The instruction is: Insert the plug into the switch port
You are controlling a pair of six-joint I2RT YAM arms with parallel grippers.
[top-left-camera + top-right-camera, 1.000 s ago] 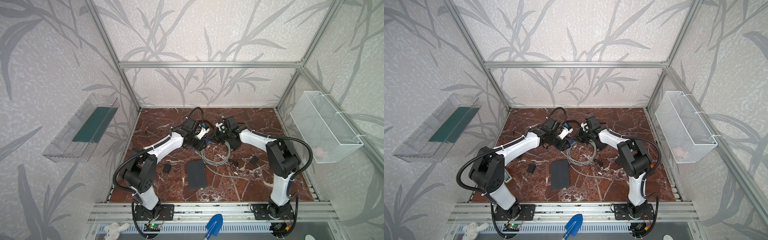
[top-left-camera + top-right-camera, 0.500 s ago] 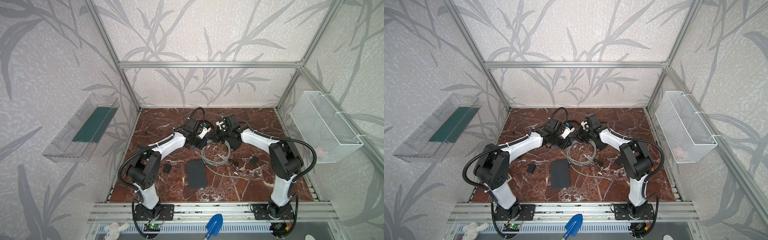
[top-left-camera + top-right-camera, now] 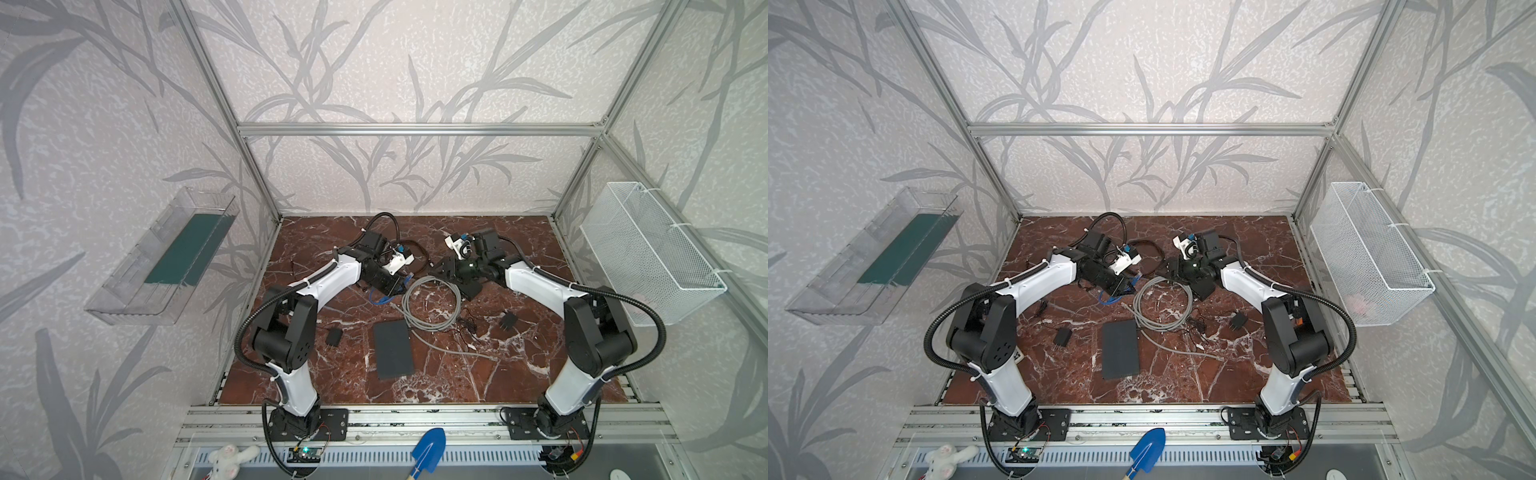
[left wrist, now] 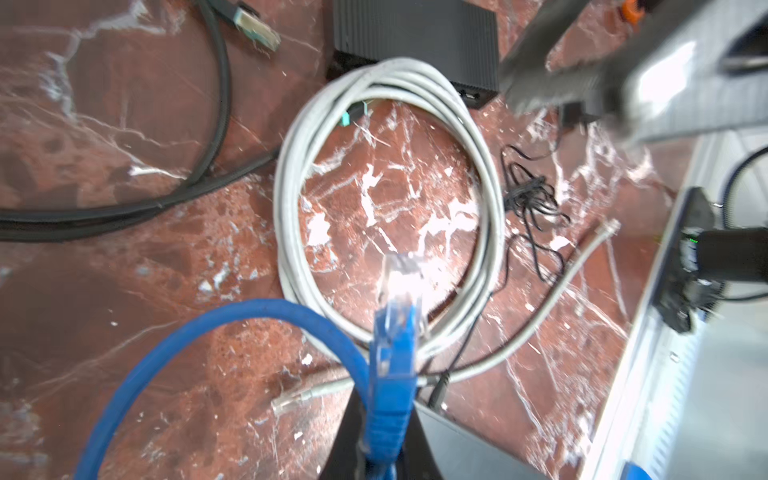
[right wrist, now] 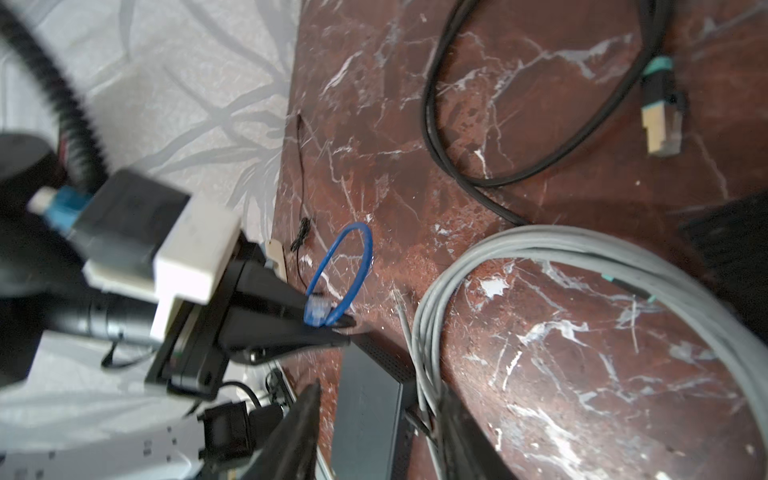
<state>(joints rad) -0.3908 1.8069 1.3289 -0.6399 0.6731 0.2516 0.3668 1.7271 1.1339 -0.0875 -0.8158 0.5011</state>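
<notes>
My L pincer is clamping tight on the plug by its blue rubbery boot. The clear hard-plastic tip is sticking out past the fingers. The blue cable, round & smooth, is looping back from the boot over the bench, which is glossy red-brown marble w/ white veins.

My R pincer is standing w/ jaws well apart, gripping nothing, black fingers in the air off to one side of the switch. They're not touching it. The switch is boxy, matte black, w/ fine ribbing showing in the L wrist view. In a top view the switch is sitting far-mid on the bench.

The grey cable coil, several round loops, is lying just beside the switch & overlapping one edge. Plug & switch are apart, w/ the coil lying between them. A black braided cable w/ a metal-shelled end is lying near the coil.
</notes>
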